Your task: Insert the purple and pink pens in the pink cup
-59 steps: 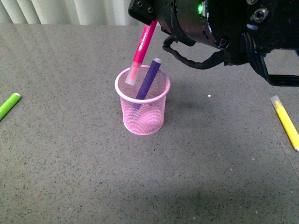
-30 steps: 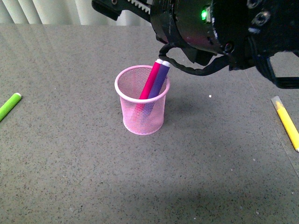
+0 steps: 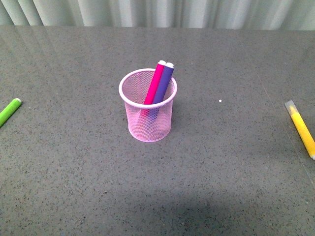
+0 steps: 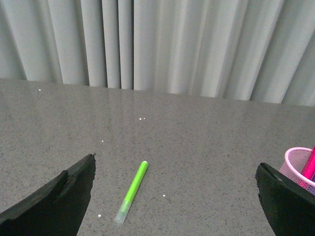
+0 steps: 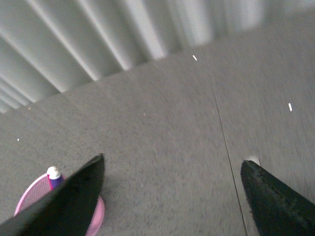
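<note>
both pens, pink pen [image 3: 153,84] and purple pen [image 3: 163,84], stand in the pink cup [image 3: 147,123] at frame centre; left gripper [image 4: 174,196] and right gripper [image 5: 172,196] gape empty, so the task looks complete and only parking the arms remains

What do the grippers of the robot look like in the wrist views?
Only the fingers show. The left gripper has two black, matte fingers with broad, wedge-like tips and a faint ridge along the edge. The right gripper has the same black fingers, blurred here. No cables, markings or arm bodies are visible, and the front view shows neither arm.
</note>
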You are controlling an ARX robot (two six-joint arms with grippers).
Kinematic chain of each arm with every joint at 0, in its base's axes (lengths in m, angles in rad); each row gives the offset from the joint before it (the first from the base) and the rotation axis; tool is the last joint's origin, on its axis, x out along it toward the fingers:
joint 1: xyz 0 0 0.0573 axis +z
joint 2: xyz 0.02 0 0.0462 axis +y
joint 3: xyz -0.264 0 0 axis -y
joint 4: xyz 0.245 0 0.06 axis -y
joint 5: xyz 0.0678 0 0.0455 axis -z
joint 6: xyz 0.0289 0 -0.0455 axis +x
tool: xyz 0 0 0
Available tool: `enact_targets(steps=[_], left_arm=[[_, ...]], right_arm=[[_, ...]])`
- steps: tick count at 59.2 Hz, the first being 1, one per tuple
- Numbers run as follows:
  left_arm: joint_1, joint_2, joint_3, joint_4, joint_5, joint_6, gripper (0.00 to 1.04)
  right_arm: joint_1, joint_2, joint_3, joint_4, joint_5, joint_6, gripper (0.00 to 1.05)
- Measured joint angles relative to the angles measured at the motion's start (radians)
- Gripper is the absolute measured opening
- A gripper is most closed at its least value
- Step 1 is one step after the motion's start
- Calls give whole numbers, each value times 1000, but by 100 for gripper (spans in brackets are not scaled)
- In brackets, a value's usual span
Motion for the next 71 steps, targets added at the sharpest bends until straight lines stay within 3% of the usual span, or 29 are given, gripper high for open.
enact_targets(steps=[2, 5, 13, 24, 41, 71], left_arm=[[0, 0, 0, 0, 1, 0, 97], [0, 0, 0, 0, 0, 0, 97], [0, 0, 0, 0, 0, 0, 97], [0, 0, 0, 0, 0, 0, 97], [0, 0, 0, 0, 0, 0, 97], [0, 0, 0, 0, 0, 0, 97]], right_arm=[[4, -11, -58, 146, -13, -112, 72], [3, -51, -100, 229, -9, -235, 60], [2, -153, -170, 219, -8, -333, 32], [2, -252, -227, 167, -8, -356, 2], [2, -425, -315, 98, -8, -363, 3], [2, -719, -317, -176, -8, -364, 3]])
